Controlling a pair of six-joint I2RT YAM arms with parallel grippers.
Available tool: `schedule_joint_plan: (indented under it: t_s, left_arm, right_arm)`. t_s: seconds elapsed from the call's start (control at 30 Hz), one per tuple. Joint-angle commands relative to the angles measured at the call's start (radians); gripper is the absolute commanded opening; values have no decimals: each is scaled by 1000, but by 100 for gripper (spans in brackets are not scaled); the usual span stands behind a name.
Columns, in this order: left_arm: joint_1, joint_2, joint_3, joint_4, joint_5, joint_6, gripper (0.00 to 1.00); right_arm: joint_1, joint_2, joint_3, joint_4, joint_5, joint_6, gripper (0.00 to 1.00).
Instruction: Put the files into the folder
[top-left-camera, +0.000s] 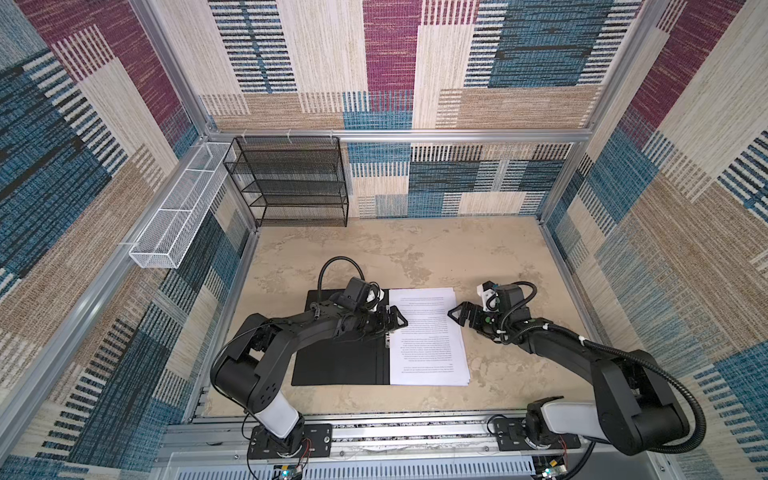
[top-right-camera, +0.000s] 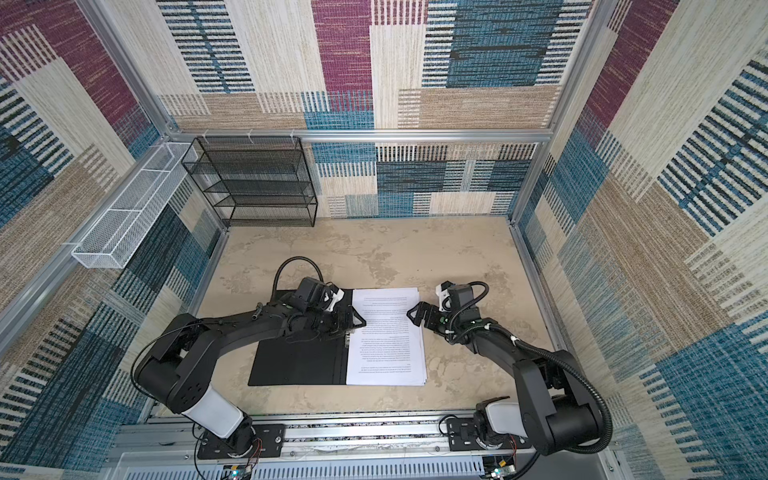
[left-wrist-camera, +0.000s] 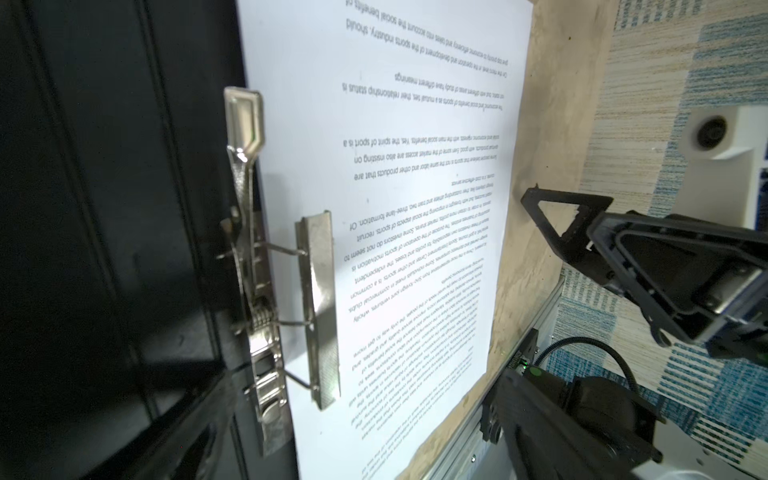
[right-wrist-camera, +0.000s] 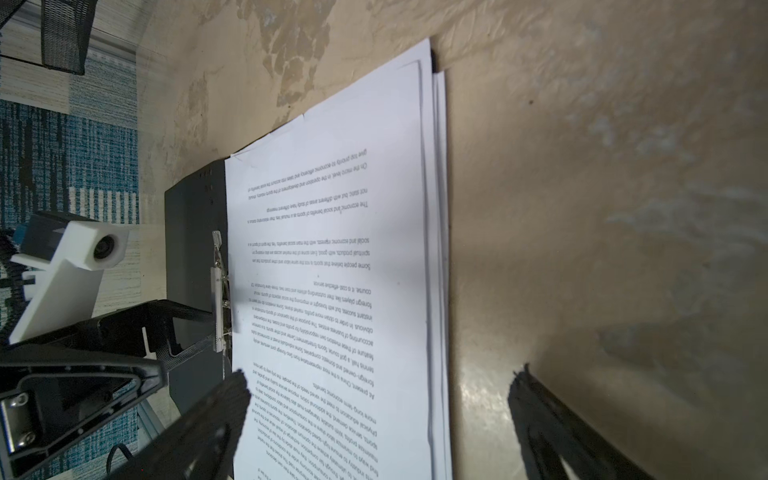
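Observation:
The folder (top-left-camera: 336, 361) (top-right-camera: 299, 361) lies open on the table, black inside up. A stack of white printed files (top-left-camera: 428, 336) (top-right-camera: 386, 336) covers its right half, the sheet edges slightly fanned at the right (right-wrist-camera: 436, 249). The metal spine clip (left-wrist-camera: 318, 307) reaches over the stack's left edge; whether it presses the paper I cannot tell. My left gripper (top-left-camera: 395, 322) (left-wrist-camera: 374, 436) is open over the spine and the stack's left edge. My right gripper (top-left-camera: 457, 316) (right-wrist-camera: 378, 415) is open, low over the stack's right edge, holding nothing.
A black wire-mesh shelf rack (top-left-camera: 291, 183) stands at the back left. A white mesh basket (top-left-camera: 178, 208) hangs on the left wall. An aluminium rail (top-left-camera: 374, 419) runs along the table's front edge. Patterned walls close in three sides.

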Motion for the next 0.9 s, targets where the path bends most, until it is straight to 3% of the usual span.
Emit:
schedule_joint_plan:
  t_s: [0.0,0.87]
  left_arm:
    - [-15,15,4,17,5,-33,99]
    - [-26,209,110,143,9,-123,99]
  right_arm:
    - [-8,41,19,56,-21,-9,100]
    - [-84,334,229,114,-72,-62,100]
